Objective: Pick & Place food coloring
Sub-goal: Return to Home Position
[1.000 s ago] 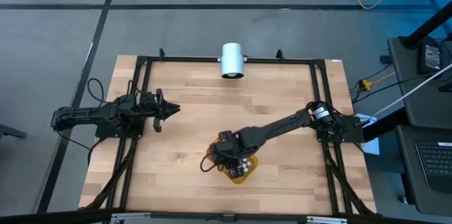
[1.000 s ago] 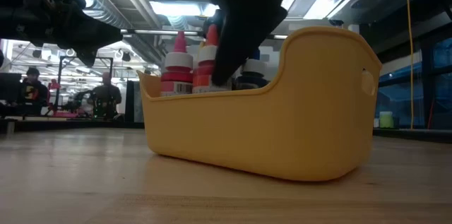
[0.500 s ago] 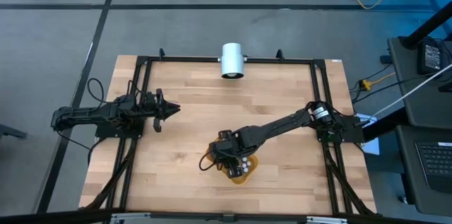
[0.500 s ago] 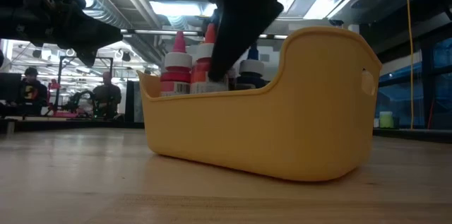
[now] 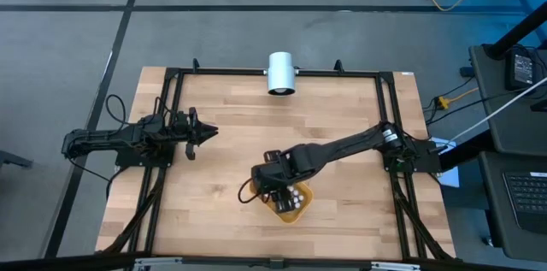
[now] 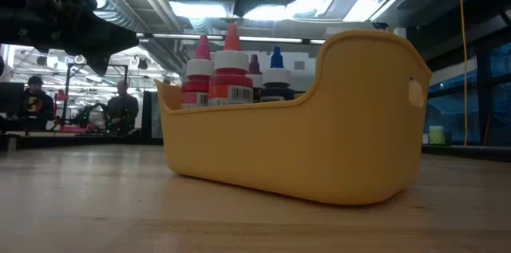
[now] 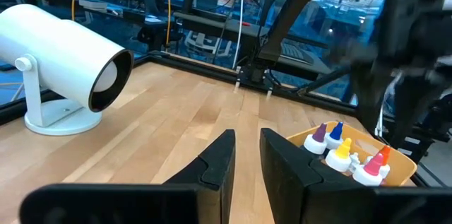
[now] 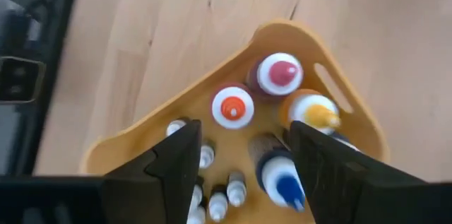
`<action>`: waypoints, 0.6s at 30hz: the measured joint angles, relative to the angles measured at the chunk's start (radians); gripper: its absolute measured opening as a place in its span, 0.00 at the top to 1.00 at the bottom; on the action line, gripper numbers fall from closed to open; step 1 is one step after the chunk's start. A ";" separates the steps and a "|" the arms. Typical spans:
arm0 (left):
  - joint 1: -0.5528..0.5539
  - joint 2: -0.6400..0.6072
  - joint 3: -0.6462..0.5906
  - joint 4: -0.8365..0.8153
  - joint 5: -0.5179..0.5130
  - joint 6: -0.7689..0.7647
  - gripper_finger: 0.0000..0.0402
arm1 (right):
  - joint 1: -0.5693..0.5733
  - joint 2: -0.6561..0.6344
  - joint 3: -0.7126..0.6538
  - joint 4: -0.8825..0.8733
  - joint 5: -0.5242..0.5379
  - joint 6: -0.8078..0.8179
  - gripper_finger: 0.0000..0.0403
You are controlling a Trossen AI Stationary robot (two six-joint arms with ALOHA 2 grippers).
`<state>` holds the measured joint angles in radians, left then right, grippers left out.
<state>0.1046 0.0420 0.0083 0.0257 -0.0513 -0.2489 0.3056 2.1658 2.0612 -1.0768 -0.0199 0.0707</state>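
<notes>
**Bottles all in the tray, right claw free above them**

Near the front edge of the light wooden table (image 5: 222, 108) sits a yellow plastic tray (image 6: 319, 149). The small food coloring bottles (image 8: 232, 107) stand inside it, close together. They are upright, and their pink, red, blue, yellow and purple tops point up.

The right claw (image 8: 244, 139) hangs right over the tray and looks straight down at those tops. Its two dark fingers are spread wide and hold nothing. The bottles lie straight below it, so going home looks like a move up and away, clear of the tall tops.

Farther off, at the table's left side, the left claw (image 7: 247, 136) waits well apart from the tray. Its fingers are pressed close together and hold nothing.

At the far edge stands a big white tube on a stand (image 5: 280, 73). Past the table, people (image 6: 121, 105) are in the room.
</notes>
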 joint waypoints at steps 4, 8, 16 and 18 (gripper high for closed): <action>0.000 0.000 0.000 0.000 0.000 0.000 0.84 | -0.017 0.000 0.167 -0.135 0.014 -0.031 0.46; 0.000 0.000 0.000 0.000 0.000 0.000 0.83 | -0.038 -0.053 0.296 -0.204 0.095 -0.094 0.48; 0.000 0.000 0.000 0.000 0.000 0.000 0.84 | -0.160 -0.473 0.048 -0.089 0.217 -0.134 0.52; 0.000 0.000 0.000 0.000 0.000 0.000 0.83 | -0.193 -0.609 -0.087 0.027 0.207 -0.148 0.52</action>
<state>0.1047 0.0421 0.0084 0.0257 -0.0513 -0.2489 0.1124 1.5565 1.9741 -1.0497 0.1868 -0.0770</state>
